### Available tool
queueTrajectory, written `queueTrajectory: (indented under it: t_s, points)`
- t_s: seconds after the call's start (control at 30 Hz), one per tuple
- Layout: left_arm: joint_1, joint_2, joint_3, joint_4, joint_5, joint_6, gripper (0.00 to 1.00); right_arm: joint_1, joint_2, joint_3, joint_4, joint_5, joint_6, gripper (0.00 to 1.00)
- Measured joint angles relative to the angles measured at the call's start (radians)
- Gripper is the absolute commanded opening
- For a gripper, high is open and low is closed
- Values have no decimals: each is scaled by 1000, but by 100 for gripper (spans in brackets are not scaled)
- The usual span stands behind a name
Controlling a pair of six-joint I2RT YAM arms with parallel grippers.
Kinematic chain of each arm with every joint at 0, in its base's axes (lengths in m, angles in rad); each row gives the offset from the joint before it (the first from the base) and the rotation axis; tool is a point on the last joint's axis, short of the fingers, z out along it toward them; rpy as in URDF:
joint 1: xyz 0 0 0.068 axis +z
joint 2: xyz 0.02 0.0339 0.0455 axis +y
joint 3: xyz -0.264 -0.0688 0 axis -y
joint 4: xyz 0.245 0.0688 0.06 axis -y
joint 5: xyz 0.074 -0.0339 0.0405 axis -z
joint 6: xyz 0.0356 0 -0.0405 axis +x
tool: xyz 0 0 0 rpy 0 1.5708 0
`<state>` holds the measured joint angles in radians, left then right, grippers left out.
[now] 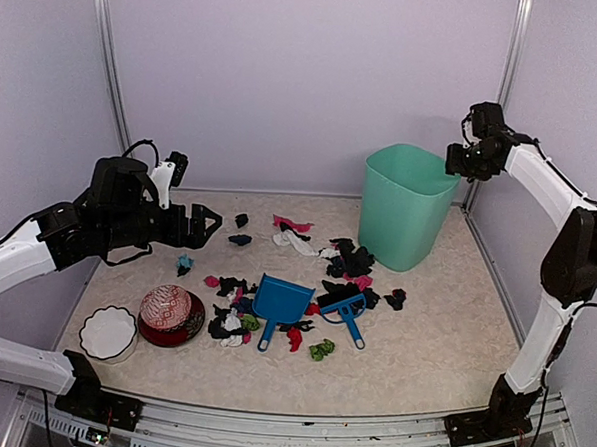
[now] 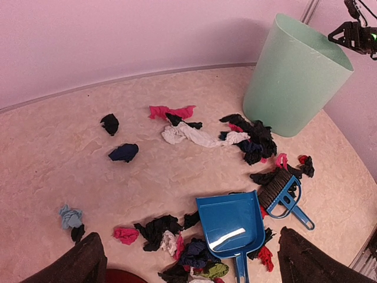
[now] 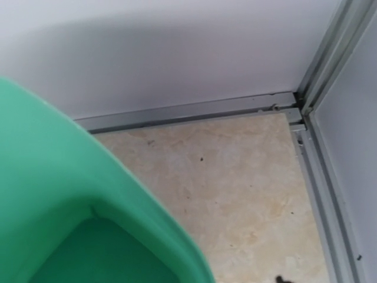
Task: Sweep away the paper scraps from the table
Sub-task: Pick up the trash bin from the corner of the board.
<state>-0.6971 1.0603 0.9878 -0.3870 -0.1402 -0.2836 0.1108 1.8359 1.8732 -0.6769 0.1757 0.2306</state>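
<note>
Paper scraps [image 1: 349,258] lie scattered over the middle of the beige table [image 1: 443,341], mostly black with pink, white and green bits; they also show in the left wrist view [image 2: 253,141]. My left gripper [image 1: 204,226] hovers high above the table's left side, open and empty; its fingers [image 2: 79,265] show in the bottom corners of the left wrist view. My right gripper [image 1: 452,161] is held high beside the rim of the green bin [image 1: 405,204], its fingers partly open and closing, holding nothing. The right wrist view shows only the bin rim [image 3: 88,194] and table corner [image 3: 235,177].
A blue dustpan [image 1: 280,298] and a blue hand brush [image 1: 346,308] lie among the scraps, and both show in the left wrist view: dustpan [image 2: 230,221], brush [image 2: 280,191]. A red patterned bowl [image 1: 169,312] and a white bowl [image 1: 108,332] stand front left.
</note>
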Motion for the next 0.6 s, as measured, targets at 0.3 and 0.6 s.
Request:
queueTrajectory:
  t_s: [0.3,0.6]
  points:
    - [-6,-6,0,-4,-7,0,99,-7,50,27,-22,-43,6,36]
    - [-10,-13,0,-4,-18,0,99,-21,85,61,-43,-68,16,3]
